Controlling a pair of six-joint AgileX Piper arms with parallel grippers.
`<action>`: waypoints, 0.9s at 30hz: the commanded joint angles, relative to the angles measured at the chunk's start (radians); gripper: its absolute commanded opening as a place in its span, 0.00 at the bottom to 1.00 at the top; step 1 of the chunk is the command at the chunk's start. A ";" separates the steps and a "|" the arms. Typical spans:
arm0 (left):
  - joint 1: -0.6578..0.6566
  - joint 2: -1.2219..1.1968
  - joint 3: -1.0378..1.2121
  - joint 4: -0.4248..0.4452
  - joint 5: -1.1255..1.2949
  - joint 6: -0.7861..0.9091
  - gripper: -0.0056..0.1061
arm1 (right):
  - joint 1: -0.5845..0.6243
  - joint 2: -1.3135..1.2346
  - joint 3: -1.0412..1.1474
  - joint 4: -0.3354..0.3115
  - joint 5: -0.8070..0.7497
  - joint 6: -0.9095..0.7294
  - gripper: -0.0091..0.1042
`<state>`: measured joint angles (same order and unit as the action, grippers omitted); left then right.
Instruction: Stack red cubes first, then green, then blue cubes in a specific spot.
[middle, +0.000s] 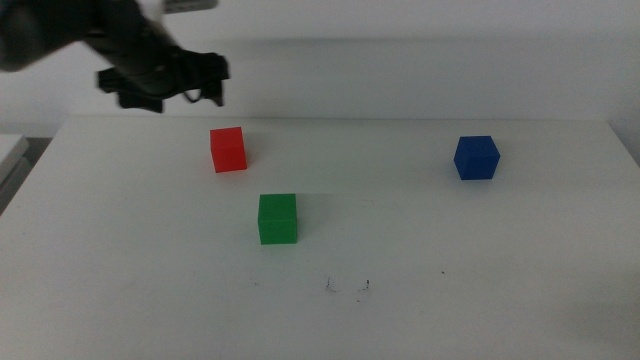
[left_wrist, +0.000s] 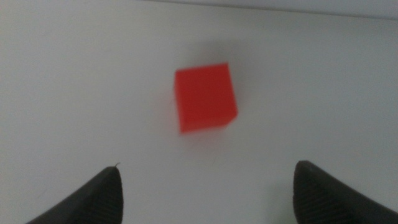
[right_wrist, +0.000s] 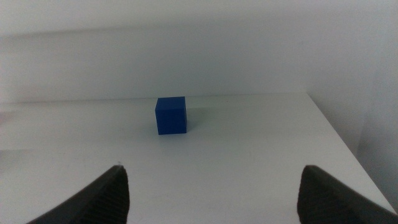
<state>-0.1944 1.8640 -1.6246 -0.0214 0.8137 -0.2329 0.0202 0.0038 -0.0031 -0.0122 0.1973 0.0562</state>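
The red cube (middle: 228, 149) sits on the white table at the back left; the left wrist view shows it (left_wrist: 205, 98) below, between and ahead of the jaws. My left gripper (middle: 200, 82) hovers above and in front of it, open and empty (left_wrist: 205, 190). The green cube (middle: 277, 218) sits nearer the middle. The blue cube (middle: 476, 157) sits at the back right and also shows in the right wrist view (right_wrist: 171, 115). The spot's dark ticks (middle: 347, 286) lie in front of the green cube. My right gripper (right_wrist: 211, 190) is open and empty, back from the blue cube, out of the middle view.
The white table (middle: 120, 260) ends at a pale wall behind. Its left edge (middle: 30, 165) and right edge (middle: 625, 150) show at the sides. A single dark speck (middle: 444, 272) lies right of the ticks.
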 joint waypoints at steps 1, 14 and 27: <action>-0.013 0.127 -0.142 -0.004 0.044 -0.053 0.89 | -0.004 -0.004 0.003 -0.003 -0.013 -0.003 0.90; -0.025 0.532 -0.549 0.078 0.177 -0.185 0.89 | -0.004 -0.004 0.003 -0.003 -0.013 -0.003 0.90; -0.025 0.568 -0.555 0.089 0.116 -0.183 0.21 | -0.004 -0.004 0.003 -0.003 -0.013 -0.003 0.90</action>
<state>-0.2177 2.4455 -2.1672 0.0673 0.9246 -0.4043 0.0202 0.0038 -0.0031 -0.0122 0.1973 0.0562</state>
